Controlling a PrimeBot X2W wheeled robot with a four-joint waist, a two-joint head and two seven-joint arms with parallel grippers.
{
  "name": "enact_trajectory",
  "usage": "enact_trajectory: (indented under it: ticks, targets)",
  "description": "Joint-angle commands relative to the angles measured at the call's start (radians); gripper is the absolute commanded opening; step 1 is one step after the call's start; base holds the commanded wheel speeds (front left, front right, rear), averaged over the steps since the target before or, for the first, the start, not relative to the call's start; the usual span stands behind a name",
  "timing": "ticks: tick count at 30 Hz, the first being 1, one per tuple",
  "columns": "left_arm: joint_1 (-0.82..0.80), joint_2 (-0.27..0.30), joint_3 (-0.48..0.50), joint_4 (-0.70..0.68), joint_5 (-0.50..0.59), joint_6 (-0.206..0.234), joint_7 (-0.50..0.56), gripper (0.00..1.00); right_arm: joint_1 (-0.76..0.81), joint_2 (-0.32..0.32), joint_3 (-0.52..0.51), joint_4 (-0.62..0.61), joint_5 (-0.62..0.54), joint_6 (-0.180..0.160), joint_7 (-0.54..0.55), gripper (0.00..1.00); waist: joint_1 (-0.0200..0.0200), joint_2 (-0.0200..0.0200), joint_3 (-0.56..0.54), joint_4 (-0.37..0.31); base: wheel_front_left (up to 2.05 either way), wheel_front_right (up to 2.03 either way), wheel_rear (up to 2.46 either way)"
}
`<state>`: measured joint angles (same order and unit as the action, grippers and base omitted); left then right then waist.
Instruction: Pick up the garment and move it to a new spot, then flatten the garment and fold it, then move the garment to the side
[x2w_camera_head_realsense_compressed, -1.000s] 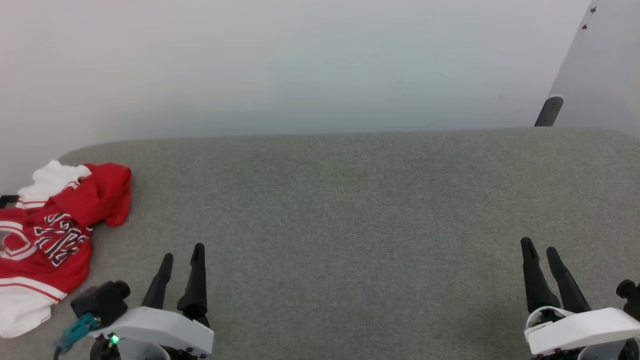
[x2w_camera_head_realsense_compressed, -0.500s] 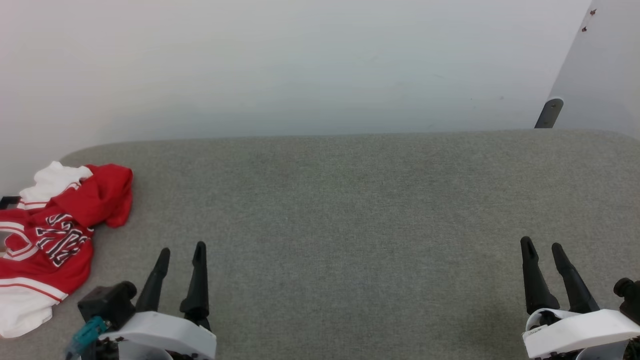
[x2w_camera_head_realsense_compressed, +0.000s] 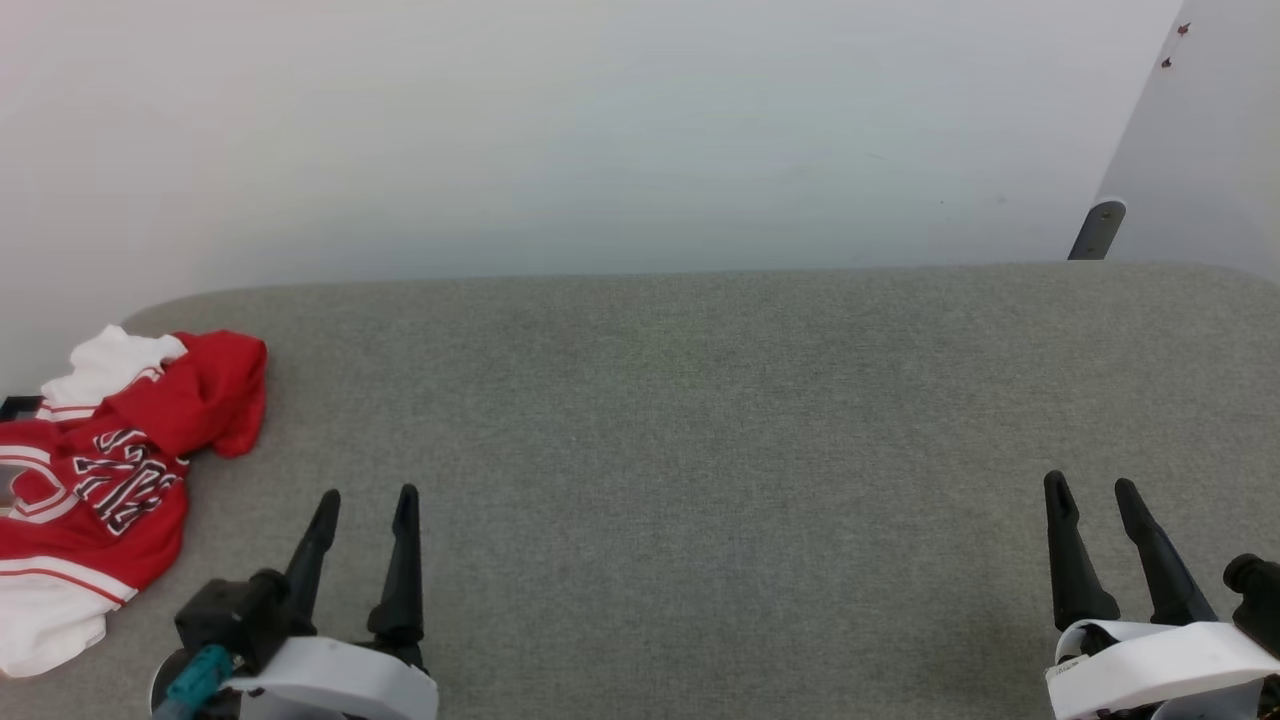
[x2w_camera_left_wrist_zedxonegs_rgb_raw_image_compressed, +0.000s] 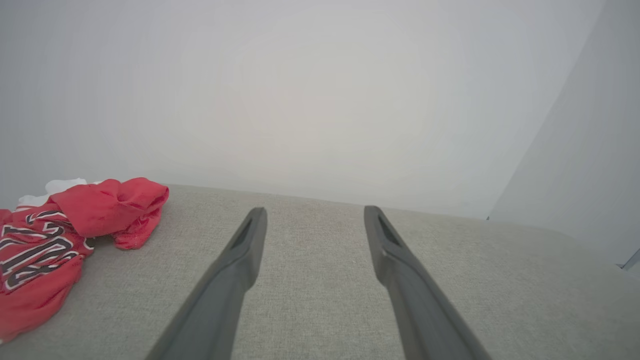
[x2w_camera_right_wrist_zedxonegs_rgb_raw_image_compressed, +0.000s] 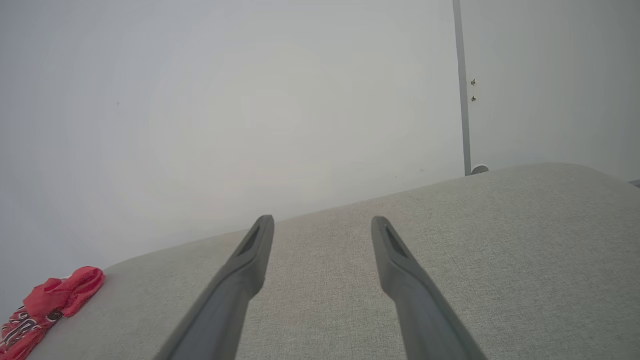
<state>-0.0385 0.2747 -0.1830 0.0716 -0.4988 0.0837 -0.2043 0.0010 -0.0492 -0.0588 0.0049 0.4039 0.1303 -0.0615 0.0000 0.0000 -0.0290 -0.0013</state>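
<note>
The garment (x2w_camera_head_realsense_compressed: 110, 470) lies crumpled at the left edge of the counter (x2w_camera_head_realsense_compressed: 700, 420), near the left gripper (x2w_camera_head_realsense_compressed: 368, 493) but outside its jaws. Both pairs of jaws gape open, empty, and the right gripper (x2w_camera_head_realsense_compressed: 1089, 482) is well apart.

White wrist shells (x2w_camera_head_realsense_compressed: 340, 685), black tapered jaws, teal cable (x2w_camera_head_realsense_compressed: 195, 682).

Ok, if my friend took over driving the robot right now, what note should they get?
Left gripper: open, empty, over the left part of the grey fabric surface.
Right gripper: open, empty, at the surface's right side.
Small red jersey-style shirt with white sleeves and black lettering: crumpled at the surface's left edge, no gripper touching it.
Done: nothing yet.
Left: pick up, move, flatten, fold, set aside.
</note>
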Motion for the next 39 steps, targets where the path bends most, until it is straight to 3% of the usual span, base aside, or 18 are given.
enact_trajectory:
  ticks: [1, 27, 39]
  targets:
    - [0.004, 0.007, -0.004, -0.012, 0.028, 0.004, -0.01, 1.0, 0.006, -0.001, -0.004, -0.014, -0.031, 0.001, -0.005, 1.0, 0.0, 0.0, -0.001, 0.0, 0.0, 0.0, 0.0]
    - [0.028, 0.031, -0.033, -0.042, 0.18, 0.023, -0.057, 1.0, 0.029, -0.002, -0.015, -0.052, -0.226, 0.001, -0.023, 1.0, 0.0, 0.0, -0.013, 0.001, 0.0, 0.0, 0.0]
    - [0.022, 0.022, -0.016, -0.021, 0.154, 0.036, -0.05, 1.0, 0.04, -0.001, -0.006, -0.058, -0.242, 0.001, -0.013, 1.0, 0.0, 0.0, -0.027, 0.043, 0.0, 0.0, 0.0]
